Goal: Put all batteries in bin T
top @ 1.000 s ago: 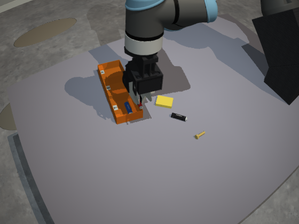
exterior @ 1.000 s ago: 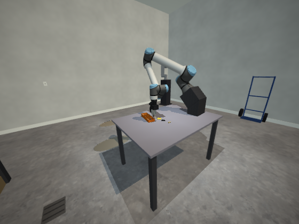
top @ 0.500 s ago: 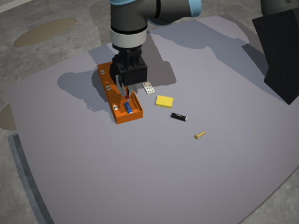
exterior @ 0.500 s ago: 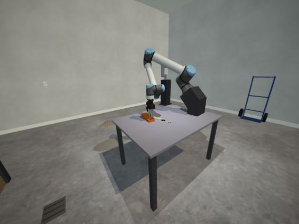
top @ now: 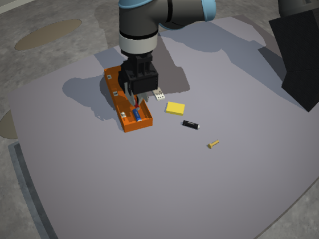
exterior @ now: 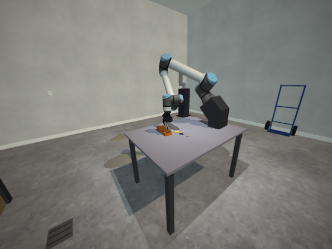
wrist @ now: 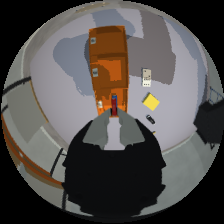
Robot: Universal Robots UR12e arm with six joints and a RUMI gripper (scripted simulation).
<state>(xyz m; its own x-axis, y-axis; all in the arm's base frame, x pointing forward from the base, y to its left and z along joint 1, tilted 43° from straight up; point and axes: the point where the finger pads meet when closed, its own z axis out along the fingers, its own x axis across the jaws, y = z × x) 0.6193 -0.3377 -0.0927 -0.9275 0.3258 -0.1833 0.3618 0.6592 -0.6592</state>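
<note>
My gripper [top: 138, 103] [wrist: 114, 108] [exterior: 168, 127] is shut on a small red battery [top: 135, 101] [wrist: 114, 106]. It holds the battery just above the nearest compartment of the orange three-part bin [top: 115, 96] [wrist: 107, 45] [exterior: 161, 129]. A blue battery [top: 136, 114] lies in that same compartment. A black battery [top: 191, 124] [wrist: 150, 119] lies on the table to the right of the bin. The labels on the bin's compartments are too small to read.
A yellow block [top: 175, 108] [wrist: 151, 102] and a white domino [top: 158, 94] [wrist: 146, 76] lie just right of the bin. A brass bolt [top: 213, 144] lies further right and nearer. The robot's dark base [top: 299, 54] stands at the far right.
</note>
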